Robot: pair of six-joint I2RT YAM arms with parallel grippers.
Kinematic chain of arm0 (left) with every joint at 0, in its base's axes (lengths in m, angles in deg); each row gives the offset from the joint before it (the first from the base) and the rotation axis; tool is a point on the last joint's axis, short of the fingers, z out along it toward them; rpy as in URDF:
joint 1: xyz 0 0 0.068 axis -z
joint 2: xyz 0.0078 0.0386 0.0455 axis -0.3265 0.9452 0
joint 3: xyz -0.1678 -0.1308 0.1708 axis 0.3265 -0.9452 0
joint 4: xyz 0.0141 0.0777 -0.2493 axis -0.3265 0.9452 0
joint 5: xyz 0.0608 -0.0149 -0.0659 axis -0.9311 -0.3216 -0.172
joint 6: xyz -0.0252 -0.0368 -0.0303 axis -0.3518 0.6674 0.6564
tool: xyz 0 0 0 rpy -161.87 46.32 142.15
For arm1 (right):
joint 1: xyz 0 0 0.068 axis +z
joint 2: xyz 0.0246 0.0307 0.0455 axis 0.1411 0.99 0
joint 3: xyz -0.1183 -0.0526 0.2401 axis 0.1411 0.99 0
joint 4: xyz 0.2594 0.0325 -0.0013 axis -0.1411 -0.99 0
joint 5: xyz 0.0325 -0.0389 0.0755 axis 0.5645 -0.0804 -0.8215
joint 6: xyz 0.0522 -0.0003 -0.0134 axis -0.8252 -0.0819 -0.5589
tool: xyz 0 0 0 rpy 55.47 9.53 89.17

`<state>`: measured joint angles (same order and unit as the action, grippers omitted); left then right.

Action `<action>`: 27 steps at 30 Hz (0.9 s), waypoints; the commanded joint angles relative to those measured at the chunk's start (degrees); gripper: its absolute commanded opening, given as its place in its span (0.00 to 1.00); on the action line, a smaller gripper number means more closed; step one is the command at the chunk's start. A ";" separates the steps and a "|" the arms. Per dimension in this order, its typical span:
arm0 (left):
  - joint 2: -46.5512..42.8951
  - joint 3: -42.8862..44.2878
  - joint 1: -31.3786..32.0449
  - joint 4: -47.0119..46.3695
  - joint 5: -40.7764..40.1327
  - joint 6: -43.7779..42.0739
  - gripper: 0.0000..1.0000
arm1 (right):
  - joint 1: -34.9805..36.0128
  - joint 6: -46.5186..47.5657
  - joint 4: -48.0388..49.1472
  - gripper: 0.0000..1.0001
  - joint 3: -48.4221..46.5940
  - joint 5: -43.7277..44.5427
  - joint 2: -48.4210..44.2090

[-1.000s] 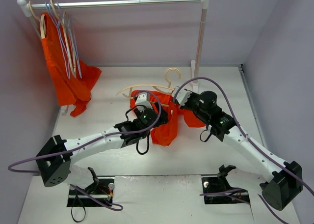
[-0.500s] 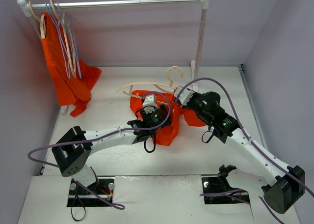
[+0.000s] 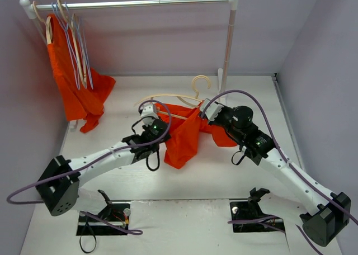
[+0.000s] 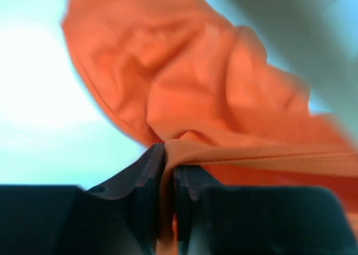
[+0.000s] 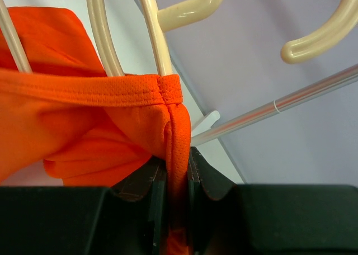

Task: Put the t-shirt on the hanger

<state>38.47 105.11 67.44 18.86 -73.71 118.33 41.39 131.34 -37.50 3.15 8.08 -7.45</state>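
Pinching bright orange-red fabric t-shirt (image 3: 182, 137) in left gripper (image 4: 169, 160) & right gripper (image 5: 176, 160). Stretched btwn the 2, beside thick cream hanger (image 3: 168, 97).

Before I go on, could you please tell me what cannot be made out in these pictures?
Right wrist view: where the hanger bars end, behind the t-shirt hem above the right claw.
Left wrist view: which part of the t-shirt the left claw pinches; the close-up is blurred.
Top view: right half of the hanger, under the t-shirt and right arm.
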 commanded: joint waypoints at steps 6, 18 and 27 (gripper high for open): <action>-8.47 1.11 -14.79 2.05 14.82 -10.51 0.10 | 0.21 -0.15 6.36 0.00 -1.32 3.13 -2.36; -7.42 9.72 -36.59 10.49 38.32 -15.78 0.08 | 0.21 1.52 5.83 0.00 -0.97 7.09 -2.89; -4.78 19.03 -47.50 17.61 45.89 -21.58 0.09 | 0.21 3.55 4.86 0.00 0.00 9.38 -3.50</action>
<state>32.87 119.71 24.44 33.63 -23.66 101.37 43.09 132.69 -37.43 4.05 9.00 -7.69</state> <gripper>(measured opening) 0.089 0.148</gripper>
